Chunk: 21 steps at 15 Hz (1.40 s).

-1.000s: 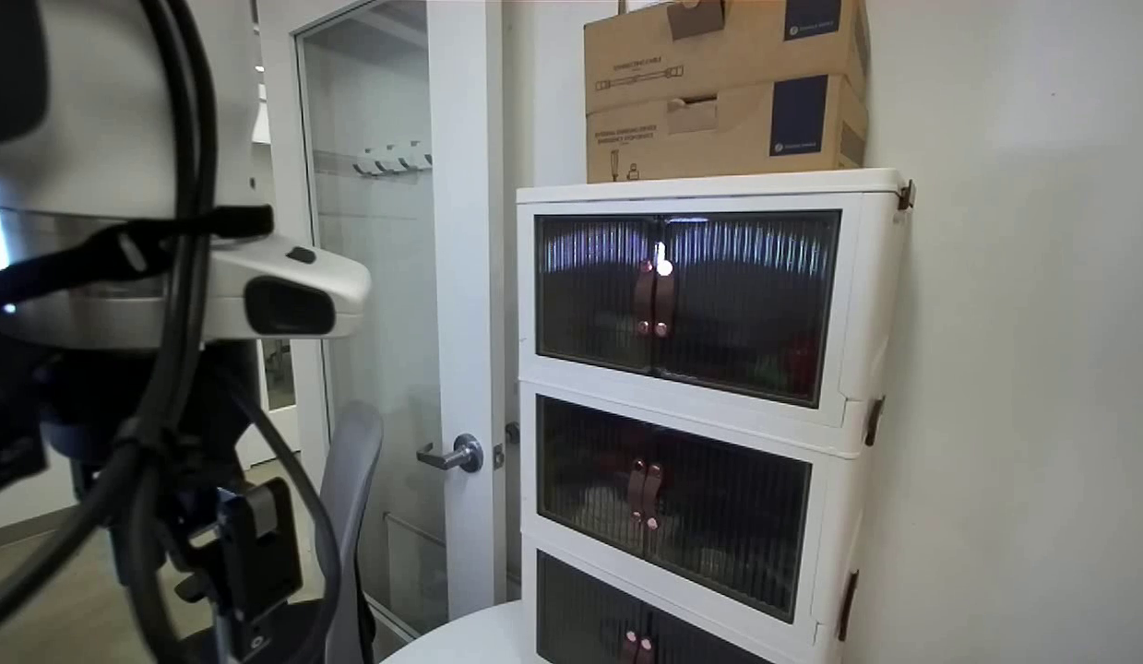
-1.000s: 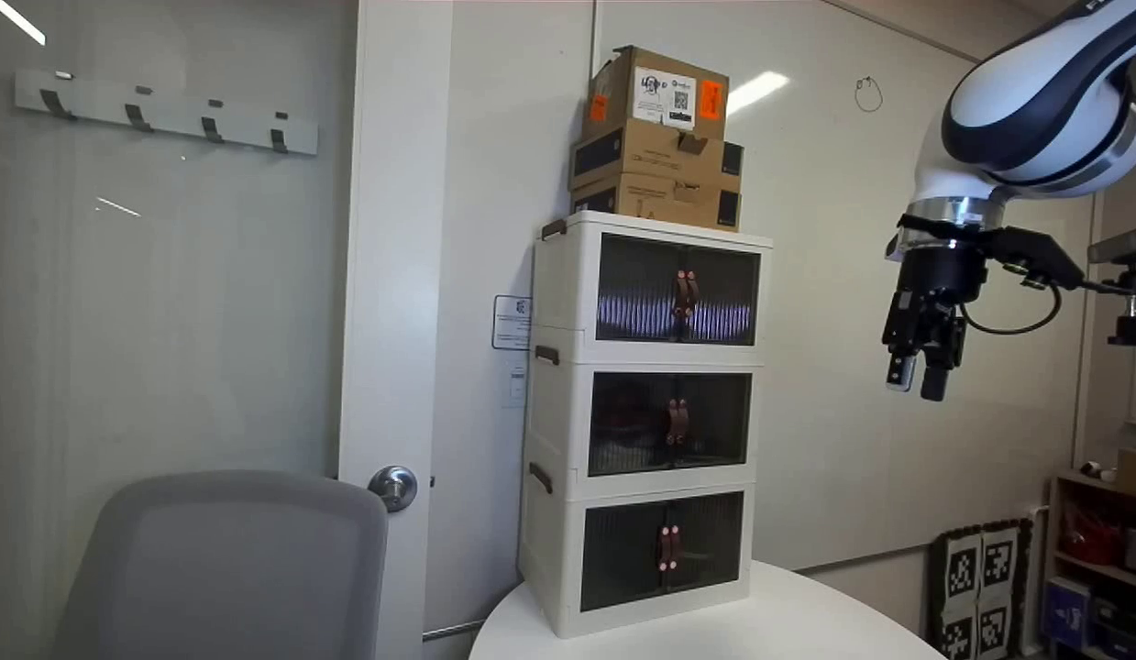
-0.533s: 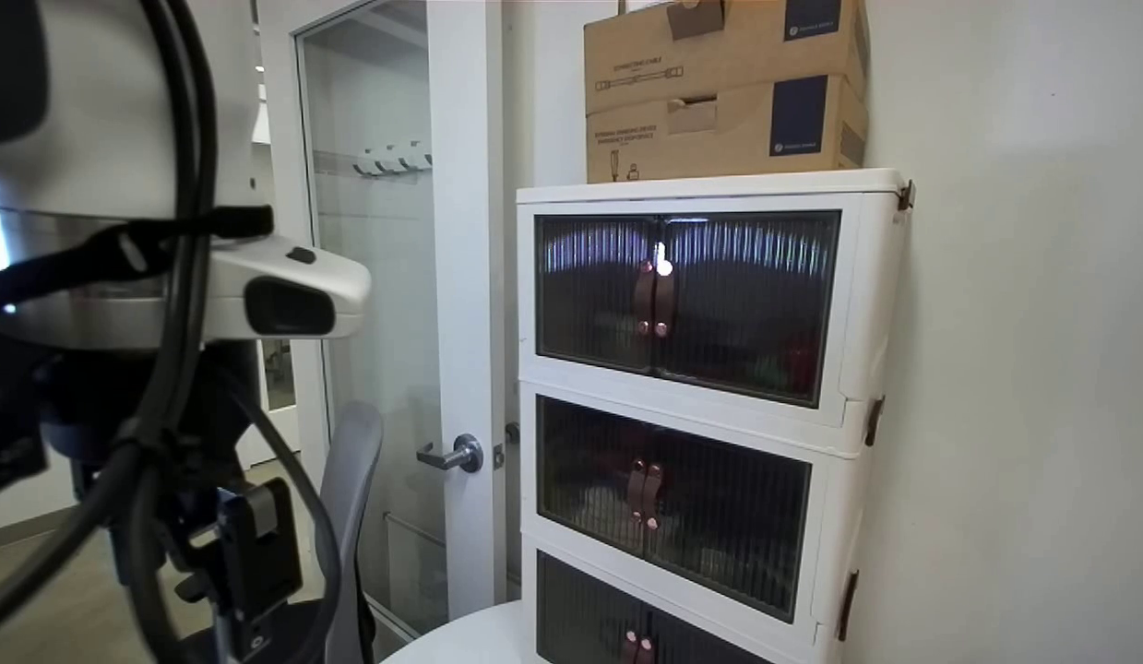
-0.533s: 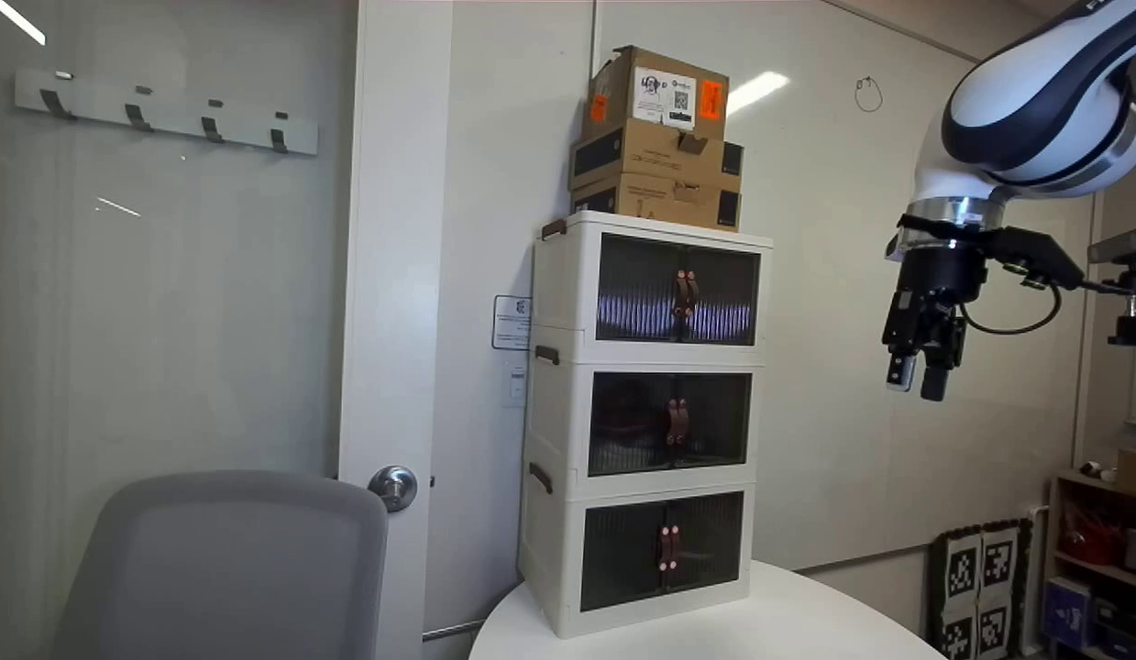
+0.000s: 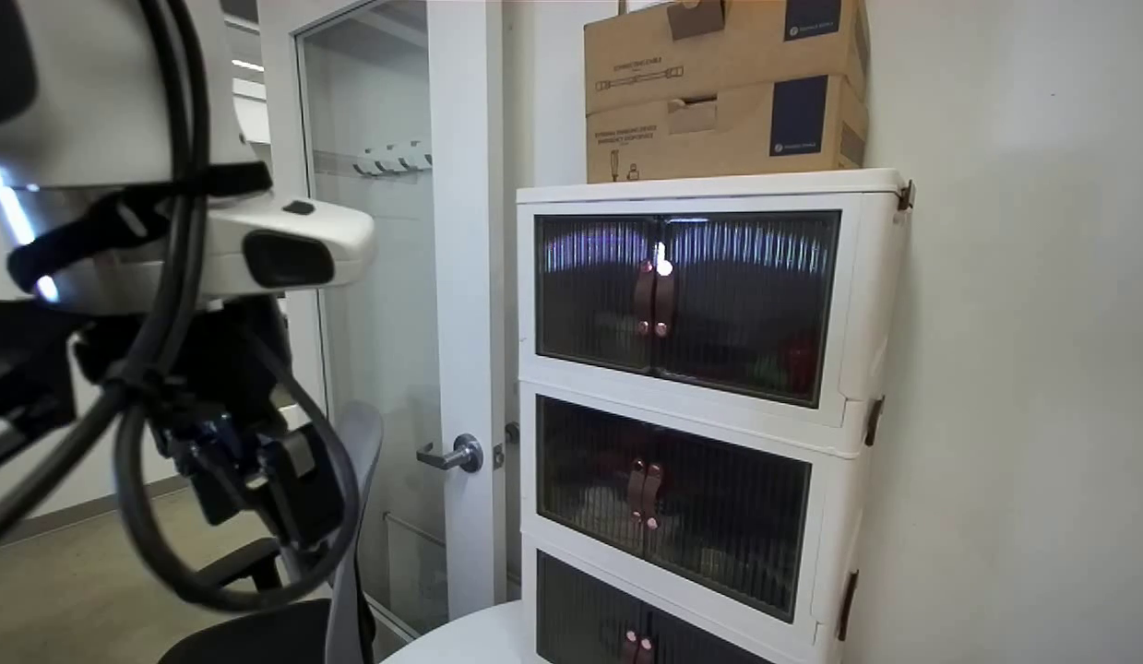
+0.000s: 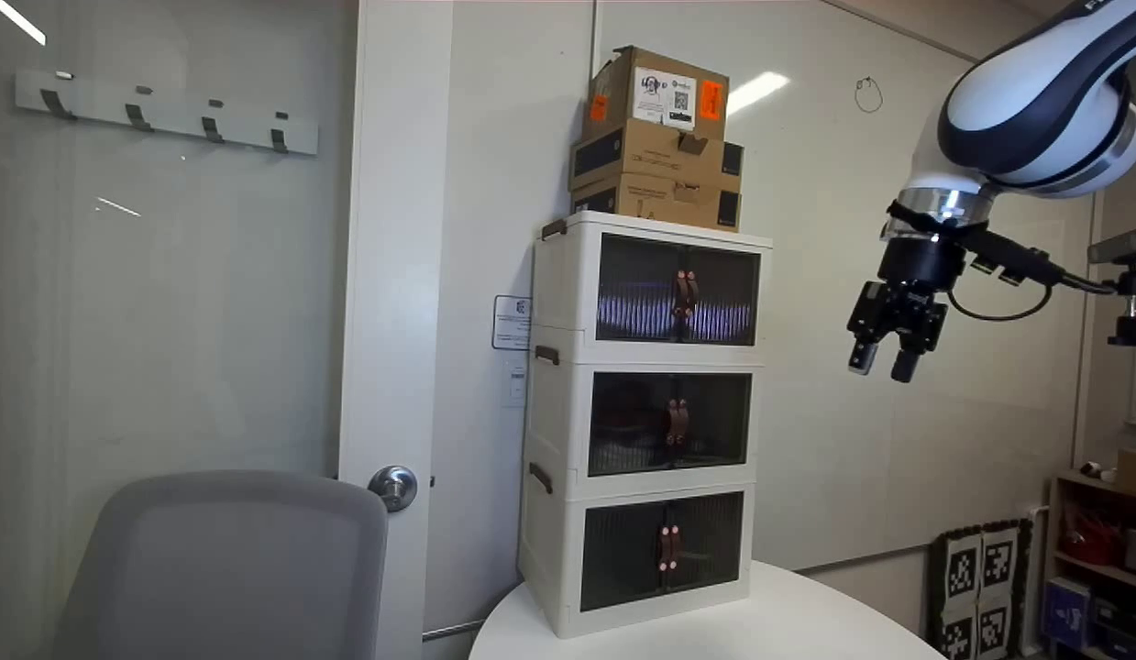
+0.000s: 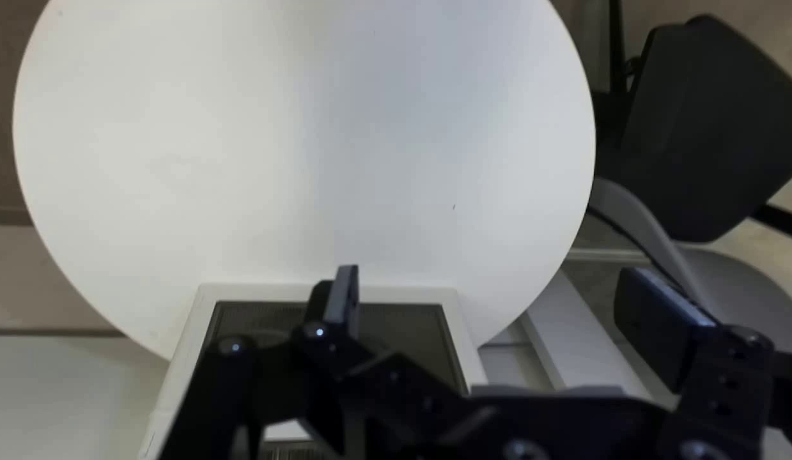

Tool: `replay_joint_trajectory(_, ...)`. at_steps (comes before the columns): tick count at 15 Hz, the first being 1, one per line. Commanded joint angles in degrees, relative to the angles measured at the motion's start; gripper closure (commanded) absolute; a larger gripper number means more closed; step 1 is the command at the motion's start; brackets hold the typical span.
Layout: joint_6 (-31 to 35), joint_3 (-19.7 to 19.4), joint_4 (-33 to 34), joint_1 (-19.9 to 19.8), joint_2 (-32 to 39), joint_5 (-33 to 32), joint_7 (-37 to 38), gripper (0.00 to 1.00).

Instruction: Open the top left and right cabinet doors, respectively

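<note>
The top left cabinet door (image 5: pixel 585 295) and top right cabinet door (image 5: pixel 751 309) are dark, smoky, ribbed panels on the uppermost tier of the white cabinet (image 5: pixel 691 395). Both are closed, with brown strap handles side by side where they meet. The left door (image 6: pixel 634 284) and right door (image 6: pixel 731 293) also show in an exterior view. My gripper (image 6: pixel 883 363) is open and empty, well apart from the cabinet, tilted with its fingers pointing down and toward it. In the wrist view my fingers (image 7: pixel 498 319) are wide apart; lower cabinet panels show behind, and the top doors are not visible.
The cabinet stands on a round white table (image 7: pixel 306 140). Cardboard boxes (image 6: pixel 659 151) are stacked on top. Lower tiers have similar dark doors (image 6: pixel 668 423). A glass room door with a metal handle (image 5: pixel 453 455) and a grey chair (image 6: pixel 237 568) stand beside the cabinet.
Within the last half second my gripper has moved slightly up and toward the cabinet, and has tilted from pointing nearly straight down to pointing more toward it. The cabinet doors have not moved.
</note>
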Motion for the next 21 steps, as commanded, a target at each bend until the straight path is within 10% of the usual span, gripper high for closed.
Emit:
replay_joint_trajectory(1, 13.44, 5.92, -0.01, -1.79, 2.86, -2.23, 8.27, 0.00)
replay_joint_trajectory(4, 26.00, 12.88, 2.25, -6.34, 8.42, -8.55, 17.23, 0.00)
replay_joint_trajectory(7, 35.09, 23.76, 6.73, -19.26, 13.97, -21.10, 30.05, 0.00)
replay_joint_trajectory(13, 35.10, 43.42, 15.34, -45.79, 10.61, -46.29, 57.37, 0.00)
replay_joint_trajectory(21, 34.34, 77.24, 23.87, -81.03, -2.79, -60.02, 90.43, 0.00)
